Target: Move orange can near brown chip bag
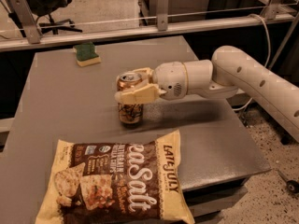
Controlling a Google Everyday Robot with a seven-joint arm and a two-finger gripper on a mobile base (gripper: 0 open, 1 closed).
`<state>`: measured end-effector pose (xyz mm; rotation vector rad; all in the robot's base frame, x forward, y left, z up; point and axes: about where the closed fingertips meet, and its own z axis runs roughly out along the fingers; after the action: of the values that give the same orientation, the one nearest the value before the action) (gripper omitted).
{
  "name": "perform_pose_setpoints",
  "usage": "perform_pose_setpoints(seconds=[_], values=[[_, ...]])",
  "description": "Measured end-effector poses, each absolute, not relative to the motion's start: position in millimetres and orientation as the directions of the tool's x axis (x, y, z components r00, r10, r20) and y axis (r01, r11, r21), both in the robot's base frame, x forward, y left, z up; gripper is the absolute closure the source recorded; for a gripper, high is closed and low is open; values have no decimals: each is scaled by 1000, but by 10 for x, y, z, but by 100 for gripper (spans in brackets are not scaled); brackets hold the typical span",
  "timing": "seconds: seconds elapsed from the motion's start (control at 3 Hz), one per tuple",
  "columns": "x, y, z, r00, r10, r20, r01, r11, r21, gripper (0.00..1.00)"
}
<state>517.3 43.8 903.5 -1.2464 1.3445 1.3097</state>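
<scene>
The orange can [130, 110] stands upright near the middle of the grey table [56, 101], its silver top showing. My gripper [133, 88] reaches in from the right and is shut on the can, one cream finger [135, 96] across its front and one behind its top. The brown chip bag [117, 182] lies flat at the table's front edge, with white "Sea Salt" lettering. The can's base is a short way behind the bag's upper edge. I cannot tell whether the can rests on the table or hangs just above it.
A green and yellow sponge [86, 53] lies at the table's back left. My white arm [243, 78] spans the right side above the table. A metal rail [159, 24] runs behind the table. The table's right edge drops to a speckled floor.
</scene>
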Motion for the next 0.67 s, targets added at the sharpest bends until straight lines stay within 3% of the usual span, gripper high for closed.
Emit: perform_pose_setpoints(seconds=[0.67], values=[[4730, 890, 9059, -105, -124, -987, -958, -253, 134, 59]])
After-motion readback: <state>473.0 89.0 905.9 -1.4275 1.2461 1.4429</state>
